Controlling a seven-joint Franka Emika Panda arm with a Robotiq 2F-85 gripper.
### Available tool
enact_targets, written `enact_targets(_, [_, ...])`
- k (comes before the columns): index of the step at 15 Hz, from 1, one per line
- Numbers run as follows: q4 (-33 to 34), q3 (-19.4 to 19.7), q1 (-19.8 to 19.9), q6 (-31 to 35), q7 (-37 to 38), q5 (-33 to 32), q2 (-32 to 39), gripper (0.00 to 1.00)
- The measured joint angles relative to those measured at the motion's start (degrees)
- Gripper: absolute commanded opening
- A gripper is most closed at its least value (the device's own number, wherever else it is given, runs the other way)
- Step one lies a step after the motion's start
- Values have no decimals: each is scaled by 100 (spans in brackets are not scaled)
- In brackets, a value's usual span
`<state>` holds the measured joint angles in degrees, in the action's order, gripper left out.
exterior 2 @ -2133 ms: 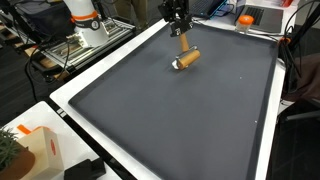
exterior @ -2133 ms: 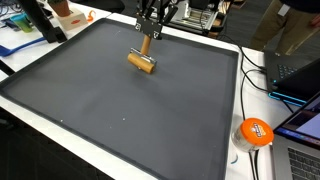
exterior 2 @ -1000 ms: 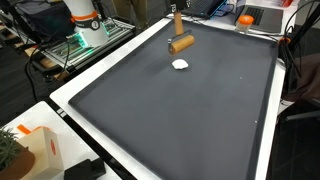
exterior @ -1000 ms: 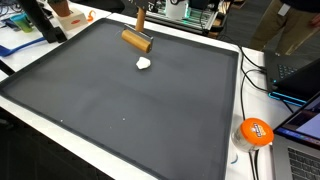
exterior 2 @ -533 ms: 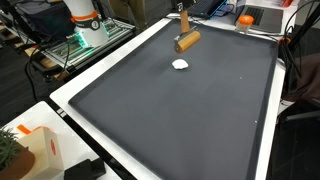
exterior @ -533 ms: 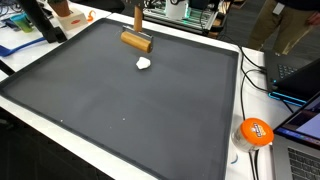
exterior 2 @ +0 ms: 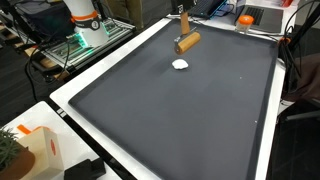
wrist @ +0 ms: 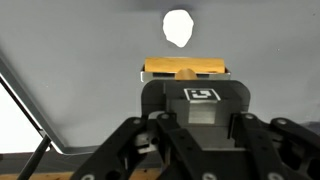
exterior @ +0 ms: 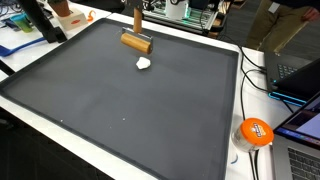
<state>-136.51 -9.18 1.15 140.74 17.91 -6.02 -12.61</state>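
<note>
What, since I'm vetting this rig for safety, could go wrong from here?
1. The hand grips the wooden roller only by its thin handle, raised off the mat. The roller might twist or slip out.
2. The white lump lies loose on the mat, and the wrist view shows it beyond the roller, not under it. A straight descent would probably miss it or shove it aside.

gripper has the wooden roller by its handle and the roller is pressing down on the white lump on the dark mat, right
Not quite. The gripper does have the wooden roller by its handle, but the roller is not pressing on the white lump. It is apart from the lump, which lies uncovered on the dark mat. Both exterior views show the gap between them.
</note>
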Motion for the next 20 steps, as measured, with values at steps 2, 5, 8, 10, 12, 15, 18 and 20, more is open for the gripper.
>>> enact_targets(2, [0, 4, -2, 0, 0, 0, 5, 22])
enact_targets(5, [18, 34, -18, -81, 0, 20, 66, 22])
enact_targets(8, [156, 113, -28, -364, -42, 90, 143, 22])
enact_targets(10, [346, 209, -34, -609, -180, 244, 211, 22])
enact_targets(12, [611, 326, -36, -843, -365, 444, 304, 22])
enact_targets(15, [1072, 456, -36, -1202, -525, 604, 521, 22])
enact_targets(18, [1494, 494, -41, -1593, -560, 672, 814, 22])
enact_targets(20, [1755, 508, -43, -1791, -561, 741, 1036, 22])
